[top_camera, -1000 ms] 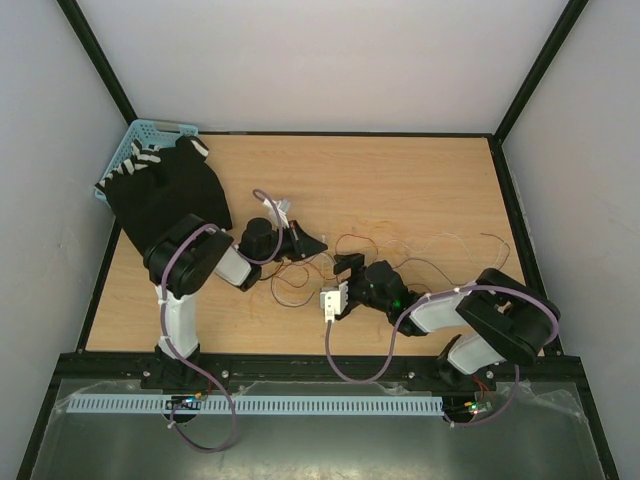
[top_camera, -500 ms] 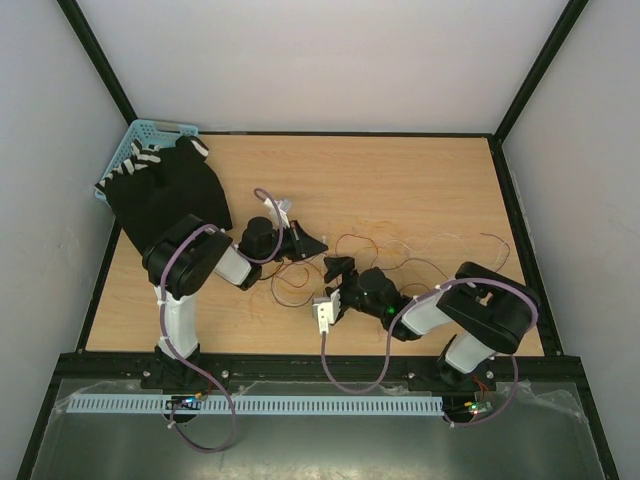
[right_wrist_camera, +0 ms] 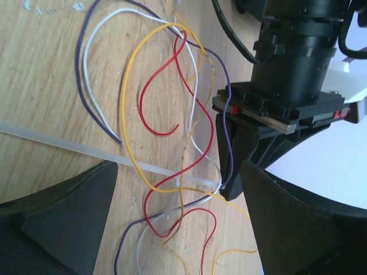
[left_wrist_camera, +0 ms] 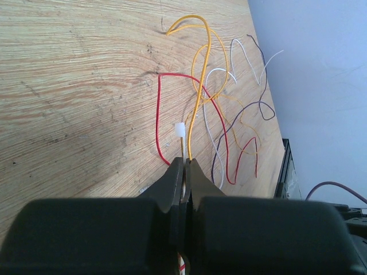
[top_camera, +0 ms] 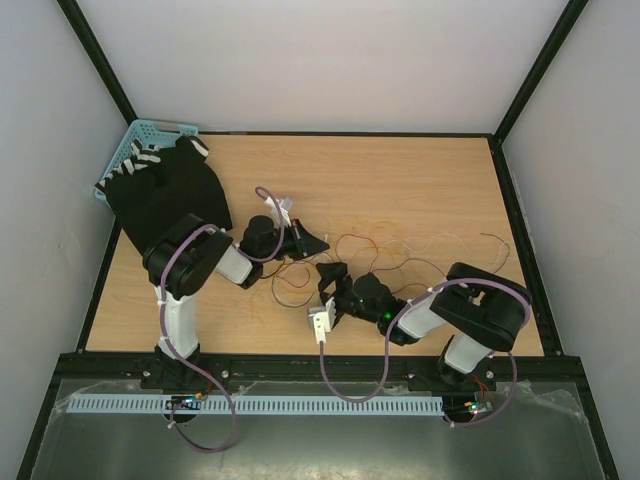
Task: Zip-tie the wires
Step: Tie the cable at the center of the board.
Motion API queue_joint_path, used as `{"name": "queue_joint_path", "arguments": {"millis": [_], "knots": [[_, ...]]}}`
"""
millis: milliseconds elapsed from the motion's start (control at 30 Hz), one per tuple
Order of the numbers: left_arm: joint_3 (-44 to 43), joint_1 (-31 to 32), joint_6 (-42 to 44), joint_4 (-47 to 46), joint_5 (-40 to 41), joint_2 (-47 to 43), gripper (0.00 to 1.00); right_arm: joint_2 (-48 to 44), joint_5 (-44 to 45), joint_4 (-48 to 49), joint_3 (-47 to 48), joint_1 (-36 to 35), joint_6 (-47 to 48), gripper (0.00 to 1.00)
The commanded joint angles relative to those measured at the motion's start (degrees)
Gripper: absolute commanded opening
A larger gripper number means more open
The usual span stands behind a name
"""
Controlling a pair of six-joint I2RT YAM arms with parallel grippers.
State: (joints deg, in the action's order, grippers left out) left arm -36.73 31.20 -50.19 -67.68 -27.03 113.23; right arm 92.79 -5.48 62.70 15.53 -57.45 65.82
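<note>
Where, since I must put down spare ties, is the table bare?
Bare: the far strip of table, from the basket to the right rail, and the near patch between the left arm and the right gripper. Crowded: the middle, where the wires sprawl, and the far-left corner under the black cloth.

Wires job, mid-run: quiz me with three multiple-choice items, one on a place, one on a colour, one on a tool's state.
1. The blue basket sits at the table's:
A. near-right corner
B. far-left corner
C. centre

2. The wire rising from the left tool's closed tips is:
A. yellow
B. purple
C. white

3. The right tool is:
A. shut on a wire
B. out of view
C. open

Answers: B, the top view shows it at the far-left corner, partly under a black cloth. A, it runs yellow up from the tips in the left wrist view. C, its fingers stand wide apart in the right wrist view.
</note>
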Motion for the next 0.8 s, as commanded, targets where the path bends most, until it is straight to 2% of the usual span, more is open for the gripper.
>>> {"name": "queue_joint_path", "arguments": {"millis": [0,300,767], "knots": [[-1.4,0.2,0.0,-0.4,-0.8,-1.2,0.0,1.2,-0.4,-1.8,-0.4,-1.9,-0.9,0.99],[-1.5,0.2,0.0,0.0,-0.8,-1.1,0.0,1.7,1.7,-1.2,-0.6,-4.3,-1.4,1.0],[-1.8,0.2,-0.2,0.3,-0.7,-0.7,0.0,0.8,2.6,-4.8,0.5,-6.9,-3.0,0.89]]}}
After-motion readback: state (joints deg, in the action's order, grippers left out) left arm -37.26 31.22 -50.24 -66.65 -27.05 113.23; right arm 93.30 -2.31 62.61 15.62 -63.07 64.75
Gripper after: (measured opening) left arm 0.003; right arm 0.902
